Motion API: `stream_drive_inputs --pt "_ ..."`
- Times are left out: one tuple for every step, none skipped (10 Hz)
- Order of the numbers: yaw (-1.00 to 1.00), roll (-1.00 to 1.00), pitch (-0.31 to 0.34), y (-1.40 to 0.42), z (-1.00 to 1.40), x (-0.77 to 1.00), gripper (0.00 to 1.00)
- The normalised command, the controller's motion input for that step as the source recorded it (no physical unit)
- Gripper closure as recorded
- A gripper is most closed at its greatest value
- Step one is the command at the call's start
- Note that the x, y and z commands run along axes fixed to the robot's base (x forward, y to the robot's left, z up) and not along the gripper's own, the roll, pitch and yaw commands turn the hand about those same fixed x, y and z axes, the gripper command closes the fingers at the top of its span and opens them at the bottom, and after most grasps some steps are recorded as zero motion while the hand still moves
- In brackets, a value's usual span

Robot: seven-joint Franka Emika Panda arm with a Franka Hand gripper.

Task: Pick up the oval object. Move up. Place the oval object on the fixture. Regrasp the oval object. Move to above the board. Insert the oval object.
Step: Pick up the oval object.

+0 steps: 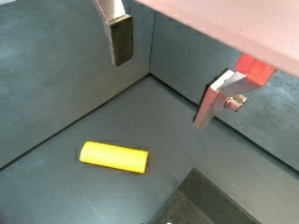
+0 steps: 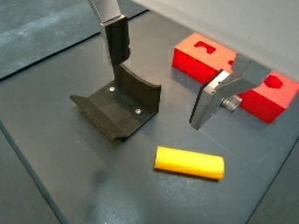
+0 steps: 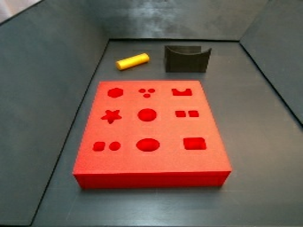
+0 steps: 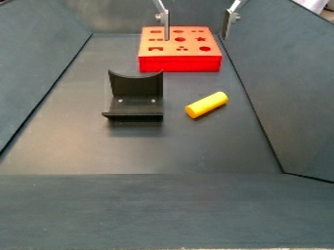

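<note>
Peg (image 4: pixel 206 104) lies flat on the dark floor (image 4: pixel 156 146), nothing touching it; in both wrist views it shows as a short yellow cylinder (image 1: pixel 114 157) (image 2: pixel 190 163). Just beside it stands the fixture (image 4: pixel 132 96), with a gap between the two. In a side view the peg (image 3: pixel 133 61) and fixture (image 3: pixel 186 58) sit beyond the far edge of the red board (image 3: pixel 148 129), clear of it. The tool (image 2: pixel 163 72) hangs above the floor with its fingers (image 1: pixel 121 41) spread apart and nothing between them; in a side view its fingers (image 4: pixel 163 17) show above the board (image 4: pixel 181 49).
</note>
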Motion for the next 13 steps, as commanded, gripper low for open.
stream_drive_inputs --pt "-0.27 0.10 0.000 -0.19 -0.11 -0.31 0.00" --pt "-0.83 0.04 0.040 -0.29 -0.27 0.00 0.00" --pt "-0.93 0.00 0.041 -0.15 -0.35 0.00 0.00" --pt "-0.95 0.00 0.027 -0.14 -0.38 0.00 0.00" --pt "-0.91 0.00 0.000 -0.23 -0.40 0.00 0.00" --pt "-0.16 0.00 -0.026 -0.11 -0.14 0.26 0.00" --pt "0.00 -0.01 0.000 0.02 0.00 0.00 0.00" --pt "-0.52 0.19 -0.087 -0.39 -0.79 0.19 0.00" --pt "-0.78 0.16 -0.047 -0.36 -0.84 0.06 0.00" --pt "-0.80 0.16 -0.024 -0.32 -0.86 0.03 0.00" --pt "-0.79 0.13 -0.004 -0.35 -0.95 0.00 0.00" --pt "-0.75 0.11 -0.046 -0.41 -0.98 0.00 0.00" --pt "-0.51 0.03 -0.037 -0.35 -1.00 -0.03 0.00"
